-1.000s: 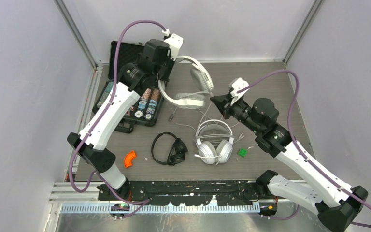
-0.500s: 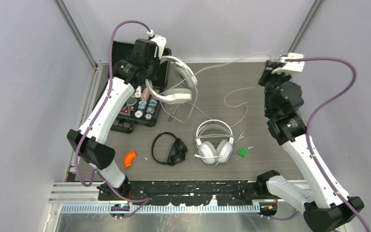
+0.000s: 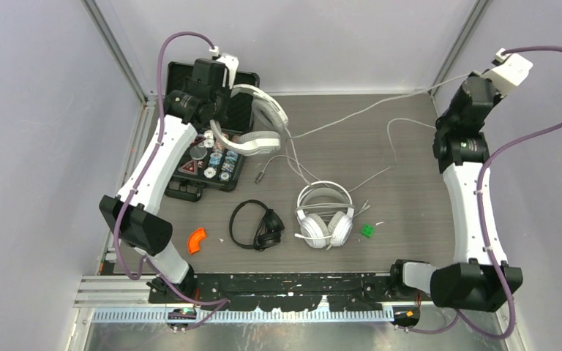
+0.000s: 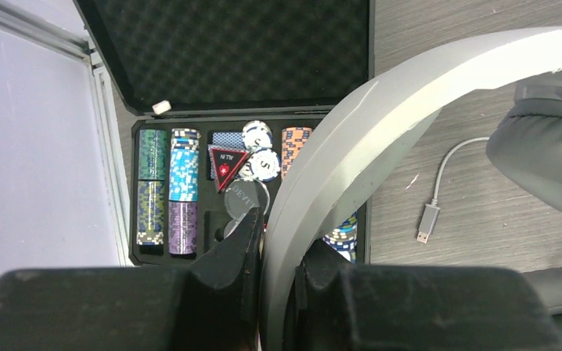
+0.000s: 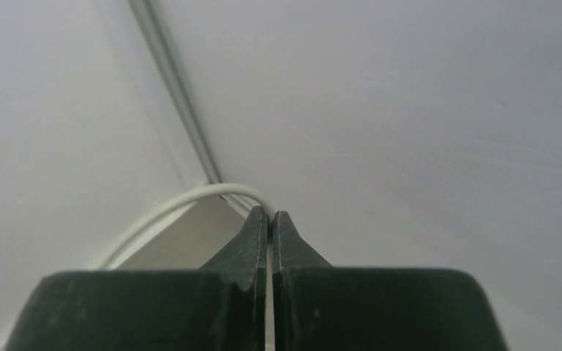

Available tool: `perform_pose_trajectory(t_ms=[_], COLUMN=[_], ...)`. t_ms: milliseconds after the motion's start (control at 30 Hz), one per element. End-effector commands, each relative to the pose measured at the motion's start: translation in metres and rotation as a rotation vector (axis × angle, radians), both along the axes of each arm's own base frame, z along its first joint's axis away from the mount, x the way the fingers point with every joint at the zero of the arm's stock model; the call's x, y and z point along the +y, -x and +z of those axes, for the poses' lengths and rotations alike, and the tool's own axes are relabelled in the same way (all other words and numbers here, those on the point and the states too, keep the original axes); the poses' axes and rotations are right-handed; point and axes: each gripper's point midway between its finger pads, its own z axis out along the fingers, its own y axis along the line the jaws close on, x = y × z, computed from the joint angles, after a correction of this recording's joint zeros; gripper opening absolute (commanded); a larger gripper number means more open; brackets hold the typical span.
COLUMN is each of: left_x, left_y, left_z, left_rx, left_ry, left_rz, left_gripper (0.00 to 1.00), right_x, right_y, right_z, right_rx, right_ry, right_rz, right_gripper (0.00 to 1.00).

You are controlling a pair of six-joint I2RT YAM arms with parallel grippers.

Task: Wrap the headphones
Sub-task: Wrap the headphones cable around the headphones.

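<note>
My left gripper (image 3: pixel 223 110) is shut on the headband of a white over-ear headset (image 3: pixel 257 128) and holds it above the open case; the band (image 4: pixel 344 153) runs between my jaws in the left wrist view. Its pale cord (image 3: pixel 366 110) stretches across the table to my right gripper (image 3: pixel 459 88), which is raised at the far right and shut on the cord (image 5: pixel 183 201). The cord's USB plug (image 4: pixel 429 219) lies on the table. A second white headset (image 3: pixel 326 216) and a slim black headset (image 3: pixel 257 225) lie near the front.
An open black case of poker chips (image 3: pixel 212 157) stands at the far left under the held headset. A small orange piece (image 3: pixel 197 240) and a green piece (image 3: pixel 366 231) lie near the front. Grey walls enclose the table on three sides.
My right gripper has swung from the table's middle up to the far right corner, pulling the cord taut. My left gripper has carried the white headset leftwards over the case.
</note>
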Motion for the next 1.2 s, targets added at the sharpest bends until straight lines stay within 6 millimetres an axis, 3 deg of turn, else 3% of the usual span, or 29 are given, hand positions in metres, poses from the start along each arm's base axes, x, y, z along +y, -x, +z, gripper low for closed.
perform_pose_trajectory(t_ms=[0, 100, 200, 333, 467, 533, 633, 767, 900, 967, 1100, 1167], left_x=[-0.003, -0.003, 0.004, 0.021, 0.033, 0.028, 0.019, 0.016, -0.002, -0.006, -0.017, -0.021], left_y=[-0.009, -0.012, -0.016, -0.019, -0.019, -0.020, -0.018, -0.018, -0.014, -0.011, -0.004, 0.002], left_z=[0.048, 0.049, 0.051, 0.065, 0.085, 0.094, 0.101, 0.105, 0.106, 0.108, 0.113, 0.122], left_rx=[-0.148, -0.153, -0.166, -0.206, -0.271, -0.297, -0.305, -0.317, -0.314, -0.309, -0.309, -0.328], left_ry=[0.112, 0.119, 0.159, 0.162, 0.199, 0.239, 0.279, 0.283, 0.332, 0.353, 0.398, 0.437], left_rz=[0.009, 0.017, 0.068, 0.136, 0.199, 0.182, 0.140, 0.110, 0.018, -0.004, -0.058, -0.079], left_gripper=[0.00, 0.00, 0.00, 0.00, 0.00, 0.00, 0.00, 0.00, 0.00, 0.00, 0.00, 0.00], right_x=[-0.024, -0.016, -0.027, -0.048, -0.048, -0.045, -0.031, 0.008, 0.064, 0.091, 0.167, 0.206], right_y=[-0.006, -0.028, -0.036, -0.044, -0.058, -0.061, -0.055, -0.051, -0.050, -0.047, -0.048, -0.037], right_z=[-0.008, -0.036, -0.064, -0.079, -0.103, -0.120, -0.122, -0.105, -0.090, -0.083, -0.048, -0.037], right_rx=[-0.003, 0.055, 0.104, 0.162, 0.284, 0.368, 0.413, 0.383, 0.357, 0.337, 0.121, 0.034], right_ry=[-0.090, -0.124, -0.146, -0.170, -0.194, -0.228, -0.274, -0.341, -0.402, -0.446, -0.448, -0.378], right_rz=[-0.048, 0.020, -0.033, -0.096, -0.082, -0.069, -0.010, 0.206, 0.515, 0.653, 1.064, 1.231], right_gripper=[0.00, 0.00, 0.00, 0.00, 0.01, 0.15, 0.38, 0.50, 0.63, 0.65, 0.64, 0.64])
